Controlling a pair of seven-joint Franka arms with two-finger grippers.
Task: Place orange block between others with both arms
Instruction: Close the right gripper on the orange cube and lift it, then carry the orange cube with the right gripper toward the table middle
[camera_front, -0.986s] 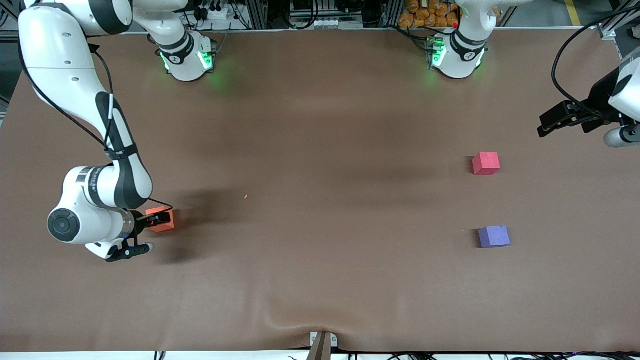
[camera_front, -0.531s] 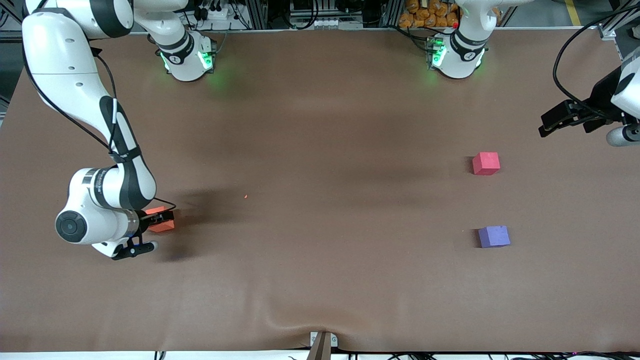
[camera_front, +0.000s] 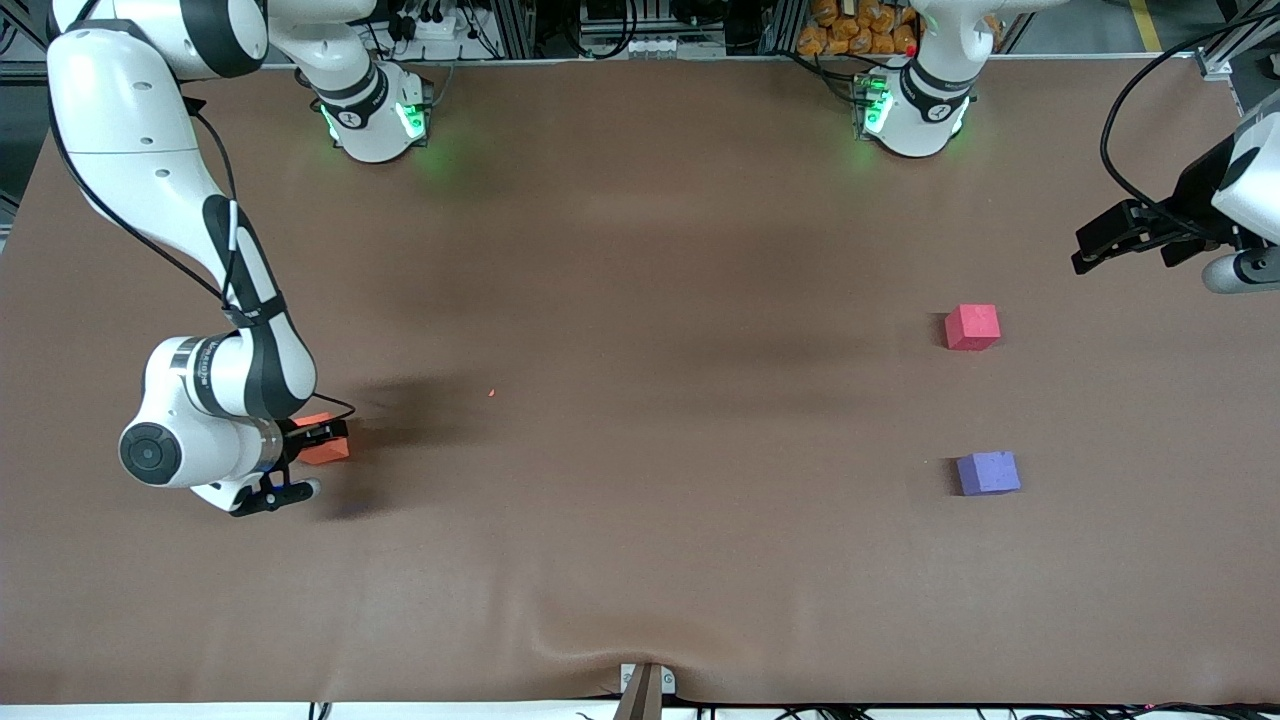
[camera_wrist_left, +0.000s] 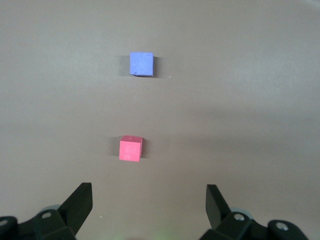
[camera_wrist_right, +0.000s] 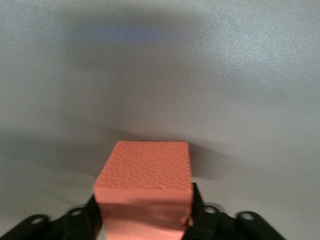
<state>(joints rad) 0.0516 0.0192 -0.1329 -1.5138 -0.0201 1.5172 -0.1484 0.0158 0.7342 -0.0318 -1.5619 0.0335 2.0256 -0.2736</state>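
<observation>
In the front view the right arm's wrist hides much of the orange block (camera_front: 322, 450), leaving only part of its edge showing beside the right gripper (camera_front: 330, 436) at the frame's lower left. The left arm is cut off by the frame's right edge, so only its wrist and the left gripper (camera_front: 1085, 255) show there. In the right wrist view the block's lower part runs off the bottom edge.

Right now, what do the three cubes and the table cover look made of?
Orange cube: probably foam, matte, with a pebbled, dented face. Red-pink cube and purple cube: likely the same foam, matte with no glare. Table cover: brown sheet, perhaps vinyl or fabric; it wrinkles at the near edge.
</observation>
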